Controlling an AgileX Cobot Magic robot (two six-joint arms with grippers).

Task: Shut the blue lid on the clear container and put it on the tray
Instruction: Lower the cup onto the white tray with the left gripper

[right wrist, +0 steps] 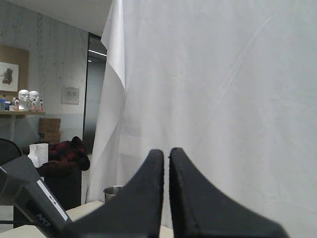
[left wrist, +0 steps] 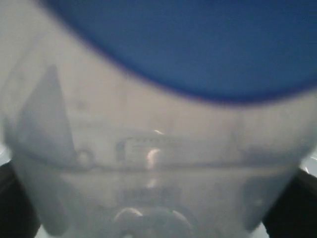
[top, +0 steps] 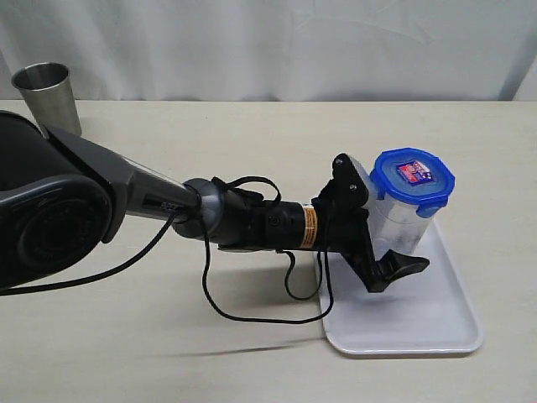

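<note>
Noted: clear container (top: pixel 411 214), blue lid (top: pixel 412 175) on, stands upright on tray (top: pixel 419 319) between wide-spread left gripper (top: pixel 388 225) jaws; likely light, stiff, slick-walled, tippy, so grip mid-body below lid; right gripper (right wrist: pixel 166 198) closed, empty.

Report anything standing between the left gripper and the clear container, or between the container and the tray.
Nothing visible. The left gripper is open, jaws flanking the clear container, which already stands on the tray, blue lid on top. The steel cup stands far off.
</note>
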